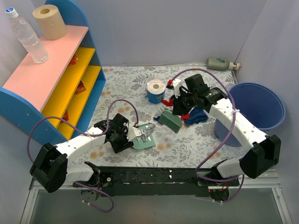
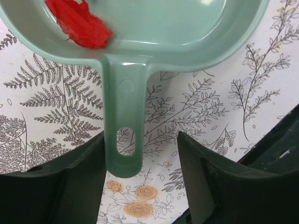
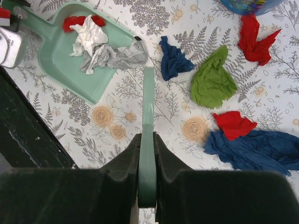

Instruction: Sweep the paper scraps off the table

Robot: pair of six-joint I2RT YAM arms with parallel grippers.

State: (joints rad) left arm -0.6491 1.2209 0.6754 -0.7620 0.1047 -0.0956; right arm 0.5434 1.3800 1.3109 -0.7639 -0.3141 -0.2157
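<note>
A mint-green dustpan [image 1: 145, 141] lies on the flower-print table [image 1: 122, 88]. Its handle [image 2: 124, 135] sits between the jaws of my open left gripper [image 2: 142, 177], close to the left finger with a gap on the right. In the pan lie a red scrap [image 2: 79, 23], a white wad [image 3: 88, 37] and a grey wad [image 3: 124, 56]. My right gripper [image 3: 147, 144] is shut on the thin green brush handle [image 3: 148, 102]; the brush head [image 1: 170, 120] is in the air above the cloth. Loose on the table are a dark blue scrap [image 3: 174, 60], a green one [image 3: 212, 81], two red ones [image 3: 254, 39] [image 3: 233, 123] and a larger blue one [image 3: 257, 149].
A blue-wrapped tissue roll [image 1: 155, 91] stands behind the brush. A blue bin [image 1: 259, 105] sits at the right edge, with a grey-green bottle [image 1: 219, 63] at the back right. The pink-topped shelf [image 1: 51, 65] with a clear bottle [image 1: 28, 37] and a paper roll [image 1: 50, 21] fills the left side.
</note>
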